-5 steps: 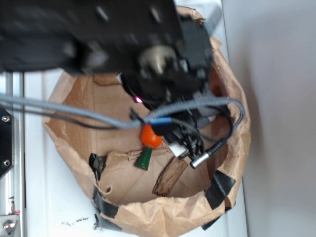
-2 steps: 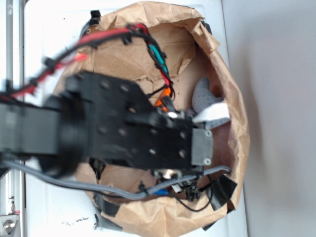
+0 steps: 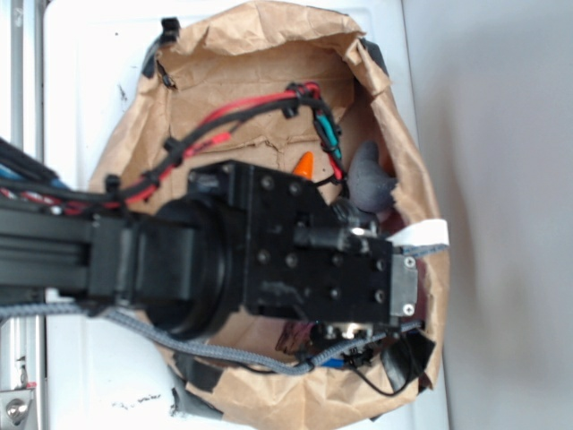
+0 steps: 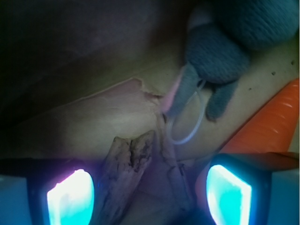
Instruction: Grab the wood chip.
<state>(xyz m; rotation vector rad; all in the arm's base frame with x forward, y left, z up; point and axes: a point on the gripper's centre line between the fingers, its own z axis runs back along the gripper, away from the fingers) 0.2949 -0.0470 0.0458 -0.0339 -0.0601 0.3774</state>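
Observation:
In the wrist view the wood chip, a rough brown sliver with dark grain and a ragged end, lies on the brown paper between my fingers, close to the left pad. My gripper is open around it; the right pad stands well apart from the chip. In the exterior view my black arm covers the lower half of the paper bag and hides the fingers and most of the chip.
An orange plastic carrot lies just beyond the right finger; its tip shows past the arm. A grey stuffed toy with a thin loop sits ahead. Torn paper flaps and the bag's raised walls surround everything.
The arm has come down lower over the bag. The chip and the carrot's green end, plain a second ago, are now covered by the wrist.

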